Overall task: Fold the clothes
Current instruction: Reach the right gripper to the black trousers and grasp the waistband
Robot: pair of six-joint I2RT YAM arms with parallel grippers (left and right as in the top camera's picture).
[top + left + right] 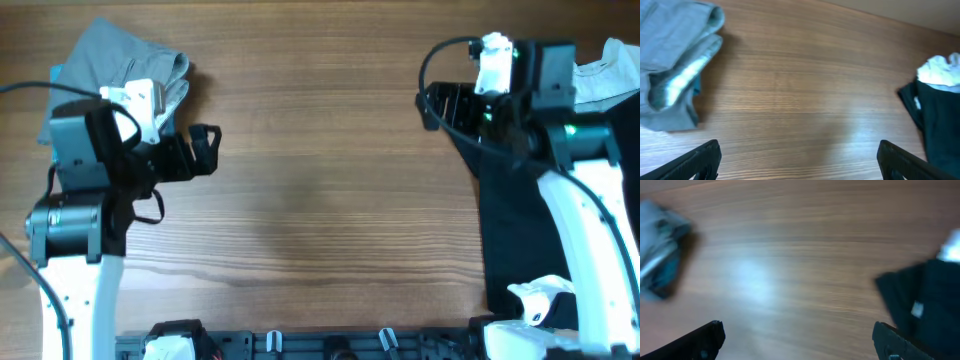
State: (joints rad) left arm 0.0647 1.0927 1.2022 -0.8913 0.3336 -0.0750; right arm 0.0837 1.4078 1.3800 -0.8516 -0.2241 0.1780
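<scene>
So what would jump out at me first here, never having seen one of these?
Probably the two white robot arms, the left gripper and right gripper both open above the brown wooden table. Then a bundled grey fabric garment top left in the overhead view, and a plain black fabric garment down the right edge.

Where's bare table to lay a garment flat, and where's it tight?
Free: the wide middle of the table, between the open left gripper and open right gripper. Crowded: the grey garment fills the overhead view's top-left corner; the black garment and white T-shirt cover the right side.
</scene>
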